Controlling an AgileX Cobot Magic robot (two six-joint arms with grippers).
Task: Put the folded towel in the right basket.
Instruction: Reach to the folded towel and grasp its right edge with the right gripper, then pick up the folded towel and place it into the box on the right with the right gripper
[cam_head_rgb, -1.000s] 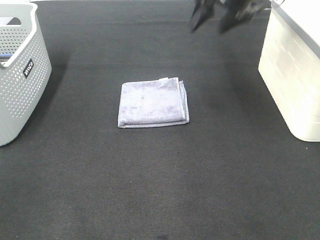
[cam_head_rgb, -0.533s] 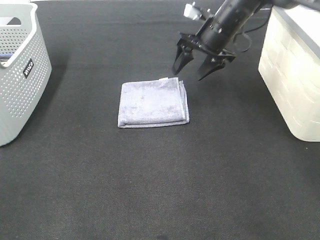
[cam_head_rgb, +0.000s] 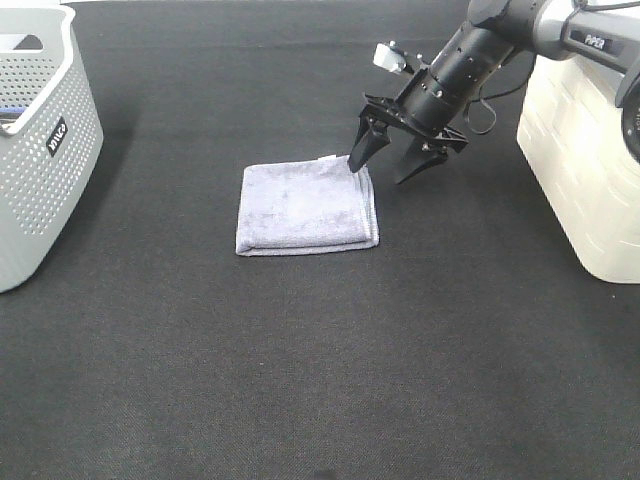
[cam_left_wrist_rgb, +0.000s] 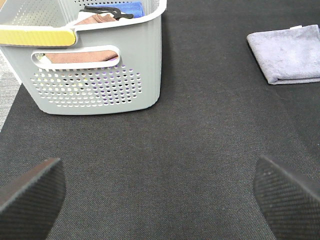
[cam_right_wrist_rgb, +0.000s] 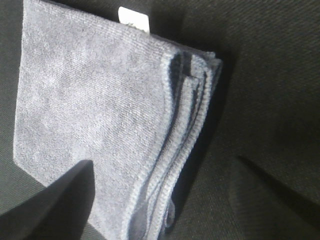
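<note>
The folded grey-lilac towel (cam_head_rgb: 305, 207) lies flat on the dark mat in the middle. It also shows in the left wrist view (cam_left_wrist_rgb: 287, 53) and close up in the right wrist view (cam_right_wrist_rgb: 100, 125). My right gripper (cam_head_rgb: 384, 169) is open, tips down, at the towel's far right corner; one finger is over the towel's edge, the other over the mat beside it. The right basket (cam_head_rgb: 585, 150) is white and stands at the right edge. My left gripper (cam_left_wrist_rgb: 160, 190) is open and empty, high over the mat near the left basket.
A grey perforated basket (cam_head_rgb: 35, 140) stands at the left edge; in the left wrist view (cam_left_wrist_rgb: 95, 70) it holds folded brown and blue cloths. Dark mat (cam_head_rgb: 320, 370) covers the whole surface.
My right arm has come down from the far edge toward the towel, and its open fingers now sit at the towel's far right corner. The towel has not moved.
</note>
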